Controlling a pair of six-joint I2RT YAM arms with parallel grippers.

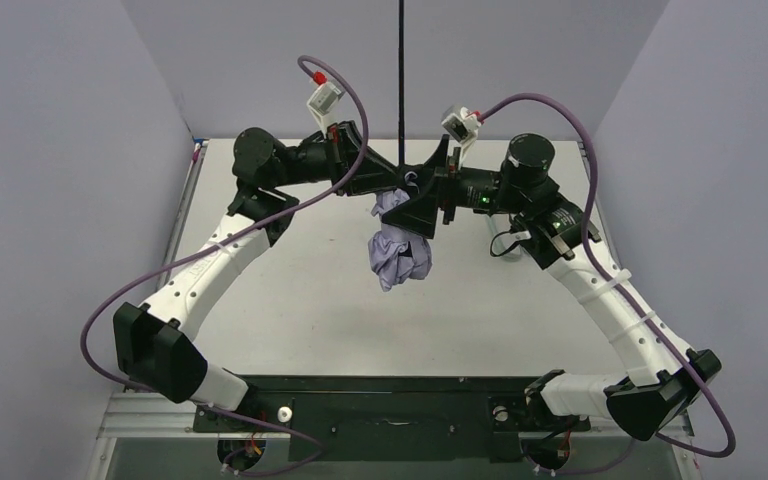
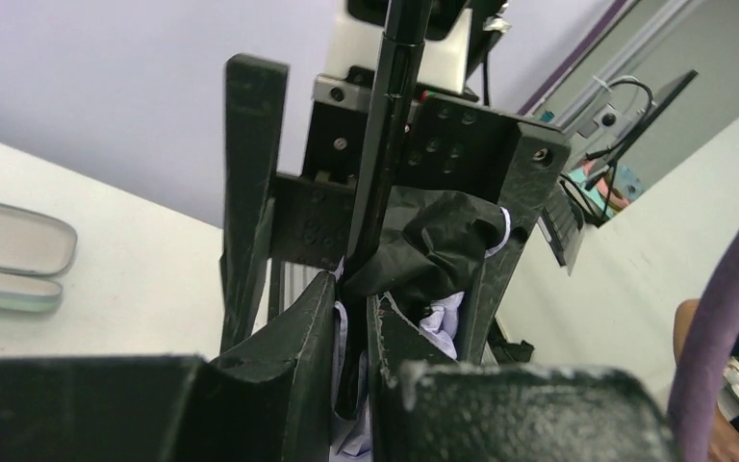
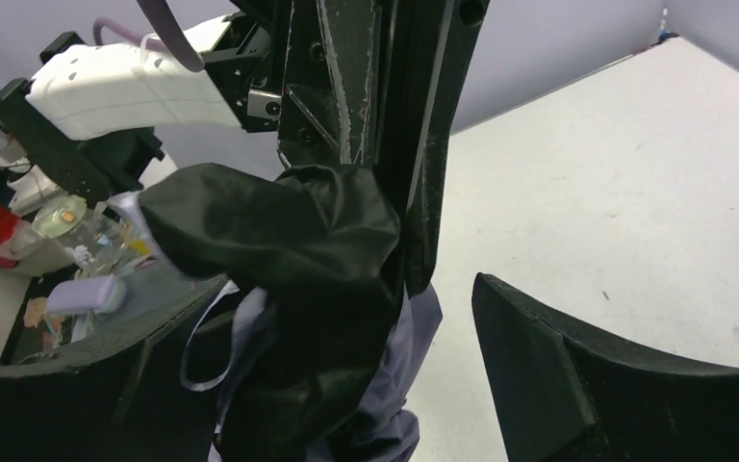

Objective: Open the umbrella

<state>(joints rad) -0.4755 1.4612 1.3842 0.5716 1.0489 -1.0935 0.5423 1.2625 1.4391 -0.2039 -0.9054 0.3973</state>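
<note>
- Compact folding umbrella [image 1: 400, 255] in pale lavender fabric with a black underside is held in the air over the middle of the white worktop [image 1: 290, 290]. It does not touch the worktop.
- Its thin black shaft [image 1: 400, 80] points up out of the top view, and the canopy hangs below, bunched and not spread. I can't see the handle knob.
- Left gripper [image 2: 351, 298] is pinched nearly shut on the umbrella where the fabric meets the shaft.
- Right gripper [image 3: 351, 289] stands wide open with the canopy between its fingers and is gripping nothing.
- Step, my read: re-grip. The left gripper carries the load while the right is free to take a new hold.
- Next move likely calls for the right gripper to close on the sliding collar, not on loose fabric, then push it along the shaft while the left holds firm.
- Risk: fabric bunches in the jaws and the grip slips.
- Count: one umbrella, two grippers, one pale oblong glasses-type case [image 2: 10, 245] lying on the worktop well apart.
</note>
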